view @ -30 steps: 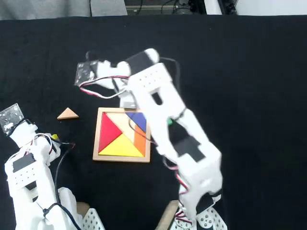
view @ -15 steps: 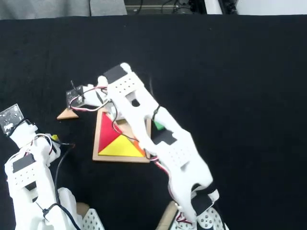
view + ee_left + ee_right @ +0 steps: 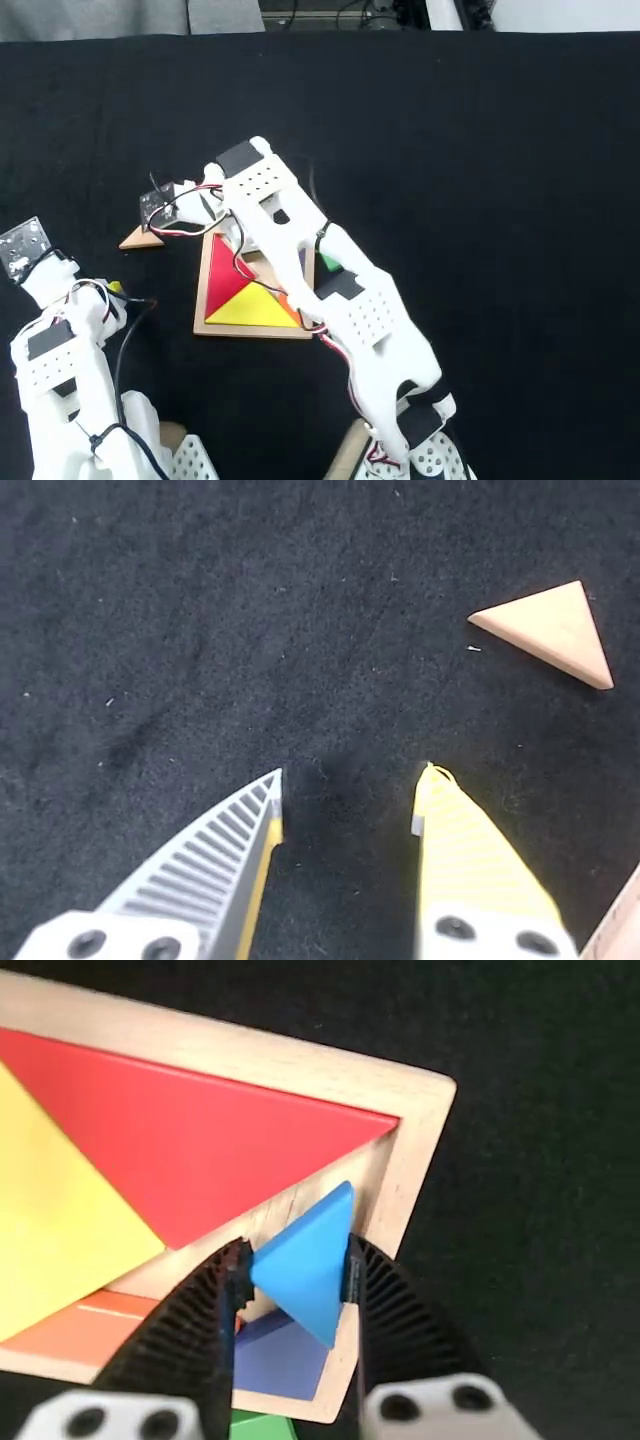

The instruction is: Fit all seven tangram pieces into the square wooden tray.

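Note:
The square wooden tray (image 3: 202, 300) lies in the middle of the table with a red triangle (image 3: 224, 274) and a yellow triangle (image 3: 250, 308) in it. My right gripper (image 3: 295, 1262) is shut on a small light blue triangle (image 3: 305, 1275), held over the tray's corner (image 3: 420, 1150) beside the red triangle (image 3: 200, 1160). An orange piece (image 3: 70, 1325), a dark blue piece (image 3: 285, 1360) and a green piece (image 3: 255, 1425) lie beneath. My left gripper (image 3: 350, 795) stands open above bare cloth, a short way from a plain wooden triangle (image 3: 555, 630), which lies left of the tray (image 3: 140, 238).
The right arm (image 3: 300, 260) stretches across the tray's right half and hides it in the high view. The left arm (image 3: 60, 340) stays at the near left corner. Black cloth covers the whole table, with open room to the right and far side.
The right arm has swung left and nearer, from beyond the tray's far edge to over its far left corner. In the last half second it hardly moved. The left arm is still.

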{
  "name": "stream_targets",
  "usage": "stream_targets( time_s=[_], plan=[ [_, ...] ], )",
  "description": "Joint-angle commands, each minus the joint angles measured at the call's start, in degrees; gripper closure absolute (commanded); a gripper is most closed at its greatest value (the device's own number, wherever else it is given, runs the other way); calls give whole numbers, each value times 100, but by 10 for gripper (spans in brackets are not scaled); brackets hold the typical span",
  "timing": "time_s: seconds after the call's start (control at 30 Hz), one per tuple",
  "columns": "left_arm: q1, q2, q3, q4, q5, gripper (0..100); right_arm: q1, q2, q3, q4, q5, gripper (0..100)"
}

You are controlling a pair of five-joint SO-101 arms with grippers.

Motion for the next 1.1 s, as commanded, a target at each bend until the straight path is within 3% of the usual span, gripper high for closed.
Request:
stream_targets(
  time_s=[0.0,0.07,0.53,0.77,1.07],
  plan=[
    [31,-88,-31,-97,-44,784,-53,-75,-251,-44,-114,941],
    [31,-88,-31,-97,-44,784,-97,-84,-268,-35,-387,941],
    [22,-88,-31,-97,-44,784,-264,-92,-295,387,-422,937],
    [22,-88,-31,-97,-44,784,-281,-92,-259,404,-422,760],
    [22,-88,-40,-105,-44,784,0,-549,-1253,1354,-404,754]
  ],
)
